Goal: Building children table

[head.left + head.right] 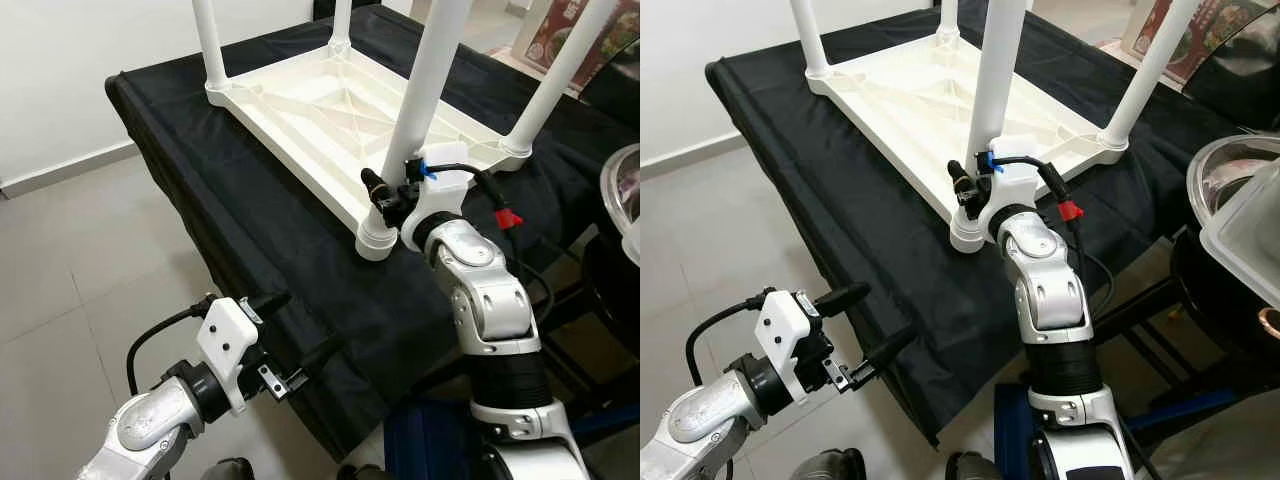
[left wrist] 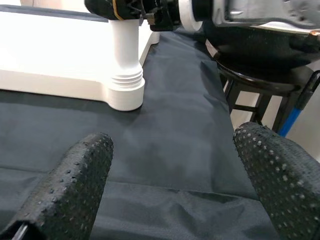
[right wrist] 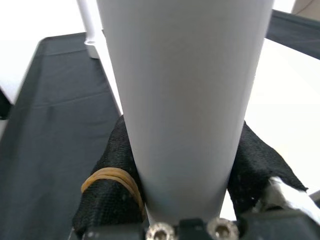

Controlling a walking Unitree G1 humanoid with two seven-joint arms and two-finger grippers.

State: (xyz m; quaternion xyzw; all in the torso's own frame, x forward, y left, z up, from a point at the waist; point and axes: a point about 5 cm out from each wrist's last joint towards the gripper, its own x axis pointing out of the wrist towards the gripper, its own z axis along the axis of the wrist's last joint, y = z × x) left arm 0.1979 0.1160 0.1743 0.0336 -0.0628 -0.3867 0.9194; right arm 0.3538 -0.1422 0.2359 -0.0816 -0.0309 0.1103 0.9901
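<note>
Black-draped bench [image 1: 250,230] bearing upturned white table [image 1: 330,110]; right gripper [image 1: 392,196] clamped round near leg [image 1: 425,90] just above its corner socket, apparently seating it; left gripper [image 1: 285,338] open, empty, near; next: twist leg home.

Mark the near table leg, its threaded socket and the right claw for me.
near table leg [image 1: 425,75], left eye view, mid shaft.
threaded socket [image 2: 125,89], left wrist view, ribbed collar.
right claw [image 1: 392,192], left eye view, between fingertips, clamped round the leg.
</note>
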